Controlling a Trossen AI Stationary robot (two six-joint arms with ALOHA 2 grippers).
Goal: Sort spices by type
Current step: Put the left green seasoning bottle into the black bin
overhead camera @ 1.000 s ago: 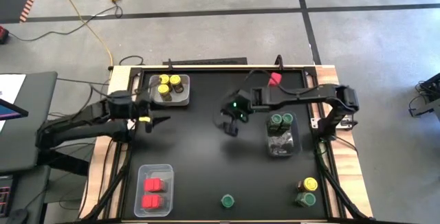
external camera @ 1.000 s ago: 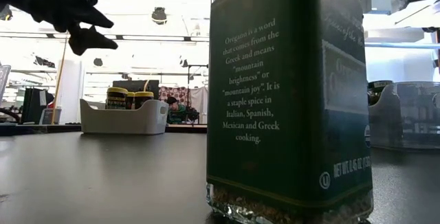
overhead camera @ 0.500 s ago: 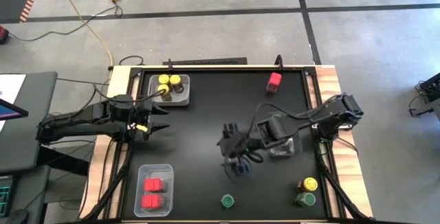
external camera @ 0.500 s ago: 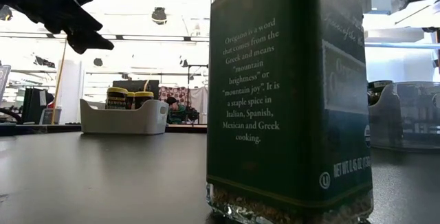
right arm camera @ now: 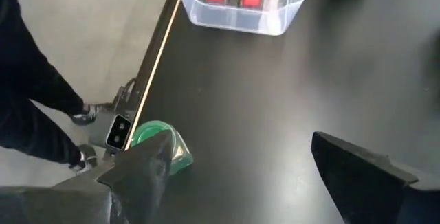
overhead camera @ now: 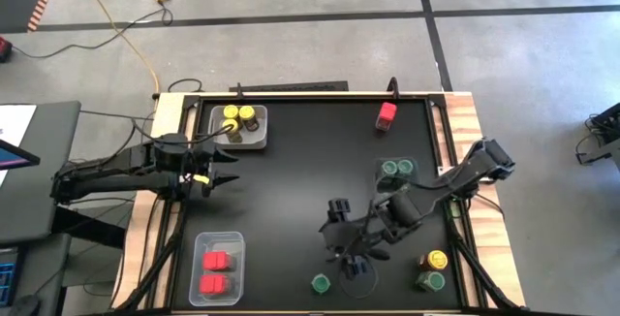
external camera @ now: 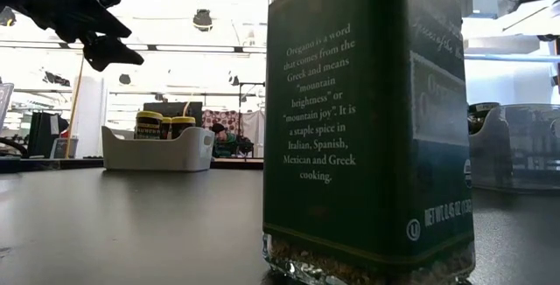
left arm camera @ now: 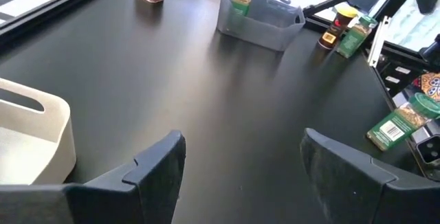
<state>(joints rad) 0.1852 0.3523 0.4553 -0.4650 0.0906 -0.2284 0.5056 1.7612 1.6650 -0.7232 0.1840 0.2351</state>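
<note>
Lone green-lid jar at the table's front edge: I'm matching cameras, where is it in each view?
High: jar bottom centre.
Low: fills the foreground.
Left wrist: far right.
Right wrist: lower left.
Landmark: yellow-lid bin, in high, low and left wrist views.

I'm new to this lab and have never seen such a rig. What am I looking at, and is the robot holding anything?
Two dark robot arms work at a black table, sorting spices into clear bins. One camera looks down from above, one sits at table height behind a green oregano jar, and one rides on each wrist. Yellow-lidded jars share one bin, red containers another, green-lidded jars a third. The right gripper, open and empty, hovers near a loose green-lidded jar. The left gripper waits, empty.
</note>
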